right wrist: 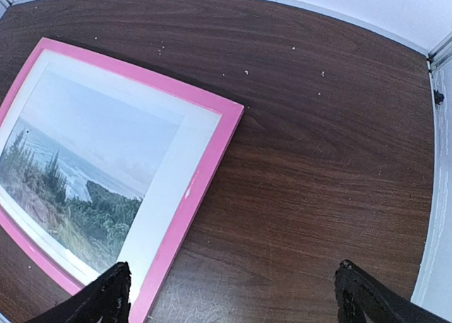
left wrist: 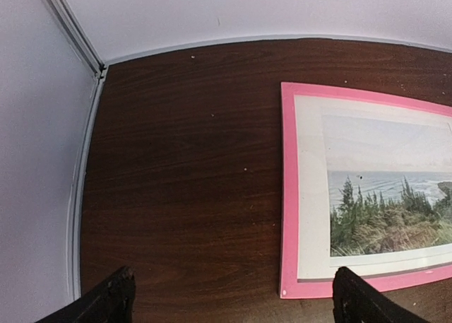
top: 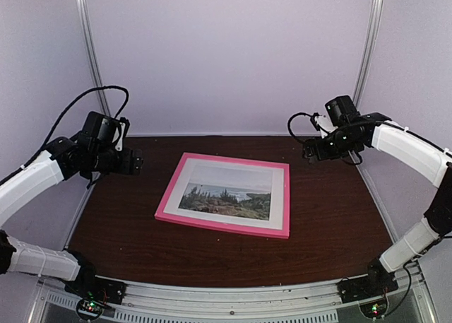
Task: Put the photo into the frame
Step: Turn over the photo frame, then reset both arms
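Observation:
The pink frame (top: pixel 169 199) lies face up in the middle of the dark wood table. The photo (top: pixel 227 199), pale sky over green trees, sits inside it behind a white mat border (top: pixel 185 179). The frame also shows in the left wrist view (left wrist: pixel 289 196) with the photo (left wrist: pixel 388 196), and in the right wrist view (right wrist: pixel 205 174) with the photo (right wrist: pixel 78 174). My left gripper (top: pixel 134 162) hangs open and empty above the table left of the frame. My right gripper (top: pixel 311 150) hangs open and empty above the table right of the frame's far corner.
The dark wood table (top: pixel 332 217) is enclosed by white walls at the back and sides, with metal corner rails (top: pixel 90 40). A metal rail (top: pixel 233 298) with the arm bases runs along the near edge.

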Motion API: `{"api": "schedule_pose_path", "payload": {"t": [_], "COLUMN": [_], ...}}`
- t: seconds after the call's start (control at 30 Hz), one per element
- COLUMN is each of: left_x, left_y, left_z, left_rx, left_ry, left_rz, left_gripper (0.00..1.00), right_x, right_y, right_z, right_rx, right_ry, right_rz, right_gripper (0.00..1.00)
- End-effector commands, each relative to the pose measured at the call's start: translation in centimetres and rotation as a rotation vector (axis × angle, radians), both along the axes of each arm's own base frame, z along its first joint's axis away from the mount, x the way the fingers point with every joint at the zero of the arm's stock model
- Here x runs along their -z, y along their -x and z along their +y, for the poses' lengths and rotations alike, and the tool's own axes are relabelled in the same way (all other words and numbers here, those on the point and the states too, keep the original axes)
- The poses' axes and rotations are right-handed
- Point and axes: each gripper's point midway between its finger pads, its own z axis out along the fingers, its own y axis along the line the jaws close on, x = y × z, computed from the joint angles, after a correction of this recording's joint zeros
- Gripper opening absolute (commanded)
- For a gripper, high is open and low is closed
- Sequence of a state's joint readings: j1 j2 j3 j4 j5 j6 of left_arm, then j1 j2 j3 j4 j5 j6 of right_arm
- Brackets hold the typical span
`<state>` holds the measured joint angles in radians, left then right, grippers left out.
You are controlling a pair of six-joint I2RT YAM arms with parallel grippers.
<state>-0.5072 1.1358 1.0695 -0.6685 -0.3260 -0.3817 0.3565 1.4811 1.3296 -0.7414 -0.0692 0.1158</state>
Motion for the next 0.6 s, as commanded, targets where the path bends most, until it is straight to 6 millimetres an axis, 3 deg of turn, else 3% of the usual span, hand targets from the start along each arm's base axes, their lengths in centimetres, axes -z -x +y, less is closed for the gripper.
{"api": "schedule_pose_path", "payload": {"t": [0.0,0.33,0.57], "left_x": [0.8,0.5,0.1], "left_y": [0.0,1.0,1.4], "left_z": [0.6,2.7,3.4], "left_rx": [-0.033,-0.102,-0.132], "left_ry": [0.031,0.012,0.055], "left_rz": [-0.002,-0.078,-0.159], "left_gripper": [0.98,0.98,0.98], "right_x": [-0.4,-1.9,-4.1], "right_y": [1.5,3.6,5.2], "right_z": [-0.5,-3.5,-4.3], "right_rx": [0.009,0.086,0.102], "right_ry": [0.065,0.109,0.068], "right_rz": [-0.025,-0.176,-0.275], "right_gripper": [1.00,1.00,1.00]}}
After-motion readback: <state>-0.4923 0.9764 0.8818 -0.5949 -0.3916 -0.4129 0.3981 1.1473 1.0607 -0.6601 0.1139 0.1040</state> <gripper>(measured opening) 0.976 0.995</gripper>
